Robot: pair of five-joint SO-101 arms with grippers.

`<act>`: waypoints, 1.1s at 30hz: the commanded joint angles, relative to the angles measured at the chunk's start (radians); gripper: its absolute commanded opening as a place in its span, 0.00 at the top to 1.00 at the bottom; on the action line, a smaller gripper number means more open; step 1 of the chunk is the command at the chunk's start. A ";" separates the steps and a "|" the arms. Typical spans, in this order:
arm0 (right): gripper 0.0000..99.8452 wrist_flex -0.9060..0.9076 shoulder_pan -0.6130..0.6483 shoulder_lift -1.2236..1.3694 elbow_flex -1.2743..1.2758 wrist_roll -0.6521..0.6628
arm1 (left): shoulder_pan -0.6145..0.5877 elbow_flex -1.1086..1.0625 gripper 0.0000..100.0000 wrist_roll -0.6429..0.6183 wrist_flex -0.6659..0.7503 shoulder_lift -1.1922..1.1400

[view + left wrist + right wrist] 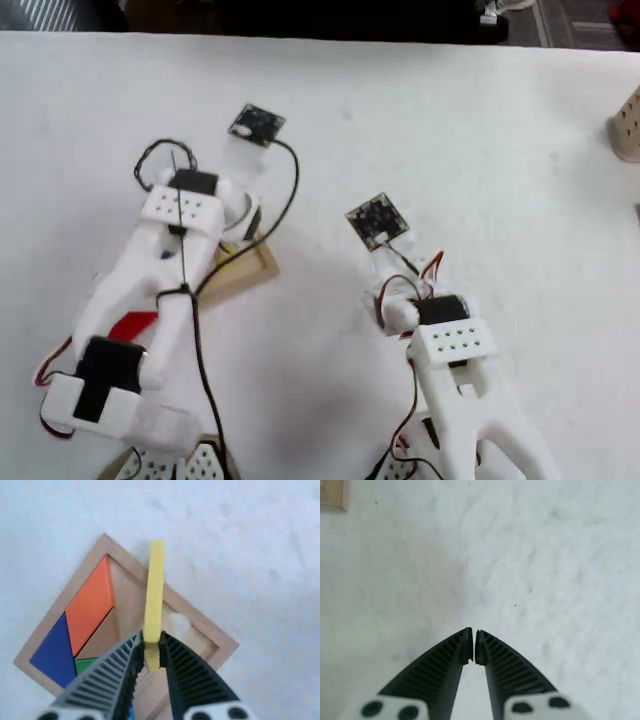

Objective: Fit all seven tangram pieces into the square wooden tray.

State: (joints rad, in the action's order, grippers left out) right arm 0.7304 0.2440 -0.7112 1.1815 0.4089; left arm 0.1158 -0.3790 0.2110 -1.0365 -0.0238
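Note:
My left gripper (151, 647) is shut on a yellow tangram piece (154, 595), held on edge above the square wooden tray (197, 617). In the tray lie an orange piece (90, 605), a blue piece (52, 652) and a green piece (85, 665); bare wood shows under the yellow piece. From above, the left arm (170, 250) covers most of the tray (262, 265), with a sliver of yellow (232, 250) showing. A red piece (132, 325) lies on the table under that arm. My right gripper (473, 645) is shut on nothing over bare table, right of the tray.
A corner of the tray (332, 495) shows far off in the right wrist view. A perforated beige object (628, 125) stands at the table's right edge. Black cables (285, 190) run from the left arm's wrist camera across the white table.

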 commanded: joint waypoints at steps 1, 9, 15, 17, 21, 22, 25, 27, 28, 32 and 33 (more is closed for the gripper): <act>0.98 -0.021 -0.005 -0.007 -0.011 0.003 | 0.013 -0.012 0.98 0.029 0.055 0.042; 0.98 -0.021 -0.005 -0.005 -0.011 0.002 | 0.015 -0.014 0.98 0.023 0.054 0.038; 0.98 -0.021 -0.007 -0.012 -0.011 0.002 | 0.022 -0.040 0.98 0.005 0.084 0.041; 0.98 -0.021 -0.007 -0.012 -0.011 0.002 | 0.024 -0.040 0.98 0.015 0.087 0.038; 0.98 -0.021 -0.007 -0.012 -0.011 0.002 | 0.025 -0.043 0.98 0.015 0.087 0.036; 0.98 -0.021 -0.007 -0.012 -0.011 0.002 | 0.025 -0.054 0.98 0.017 0.091 0.041; 0.98 -0.021 -0.007 -0.012 -0.011 0.002 | 0.025 -0.106 0.98 0.018 0.149 0.054; 0.98 -0.021 -0.007 -0.012 -0.011 0.002 | 0.025 -0.150 0.98 0.018 0.183 0.087; 0.98 -0.021 -0.007 -0.012 -0.011 0.002 | 0.025 -0.175 0.98 0.018 0.196 0.110; 0.98 -0.021 -0.007 -0.012 -0.011 0.002 | 0.018 -0.261 0.98 0.018 0.252 0.183; 0.98 -0.021 -0.007 -0.012 -0.011 0.002 | 0.018 -0.282 0.98 0.018 0.269 0.189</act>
State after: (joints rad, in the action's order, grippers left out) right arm 0.7304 0.2455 -0.7112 1.1815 0.4089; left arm 0.1220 -0.5923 0.2217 -0.8247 0.1036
